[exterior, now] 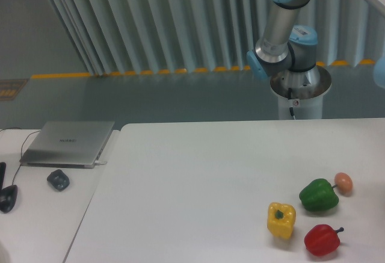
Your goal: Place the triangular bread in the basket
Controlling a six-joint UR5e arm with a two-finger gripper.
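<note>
From the 1 fixed camera, the white table (198,179) fills the near half of the scene, and neither the triangular bread nor any basket is anywhere on the part I can see. If they are in the room, they sit off the right edge or otherwise outside this view; I cannot say which.

Of the robot, only the grey and light-blue arm (283,28) shows, rising from its round pedestal base (299,88) at the far right and leaning out of the top right corner. The gripper is out of frame, so I cannot tell whether its jaws are apart, together or clamped on something.

On the near right of the table lie a glossy yellow bell pepper (281,219), a glossy red bell pepper (322,239) just right of it, a green bell pepper (319,195) a little farther back, and a small brown egg (343,182) close beside the green one.

On the grey side desk at the left sit a closed silver laptop (69,143) and a small dark rounded object (58,180).

As a guess from the task alone, a bread slice would be light, soft and easily crushed, best pinched gently across its thicker crust edge rather than the tip.

No container is in view, so nothing can be said of contents.
</note>
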